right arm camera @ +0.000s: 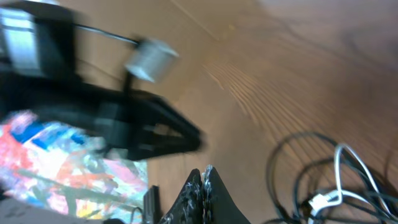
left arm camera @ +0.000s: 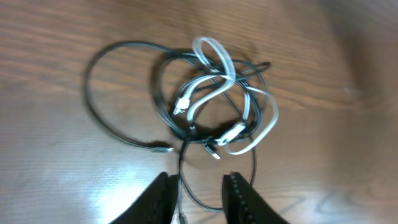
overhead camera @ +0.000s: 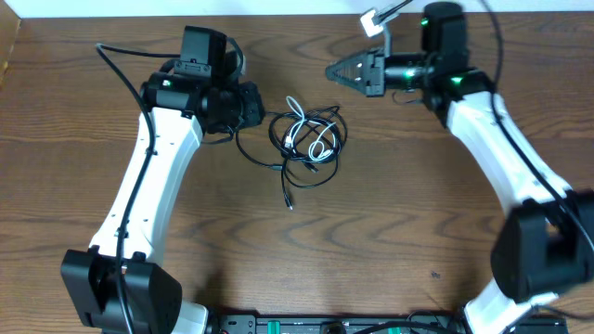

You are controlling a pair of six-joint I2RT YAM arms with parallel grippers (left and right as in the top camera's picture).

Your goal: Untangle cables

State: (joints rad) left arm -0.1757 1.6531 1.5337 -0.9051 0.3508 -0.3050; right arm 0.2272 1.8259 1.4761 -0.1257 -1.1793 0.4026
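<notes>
**Left gripper** point(left arm camera: 199, 200): jaws partly apart, nothing pinched. One black strand point(left arm camera: 181, 177) lies on the table, well below the open fingers.

**Right gripper** point(right arm camera: 202, 186): jaws closed tip to tip and empty, held above the table point(overhead camera: 418, 232).

**Cables** point(overhead camera: 309, 134): a loose knot of black loops with a white cord point(left arm camera: 227, 62) threaded through. It lies on the table, well below your left fingertips. From your right hand it sits ahead and off to one side, well apart from the tips.

**Hazards, as judged from this layout:**

1. **Whole knot drags.** If you close the left hand on the strand and draw back, nothing anchors the pile, because your right hand is too far away to pin it.
2. **Strand escapes.** If it sits off-centre in the gap once you reach down, the closing fingers may nudge it out rather than trap it.
3. **Knot cinches.** A hard pull on a black cord could tighten the loops around the white one.
4. **Right hand shoves the pile.** If it comes down with jaws together, it pushes the cords rather than taking one.
5. **Plug snags.** A loose plug point(left arm camera: 163, 148) beside the knot can catch in a loop.
</notes>
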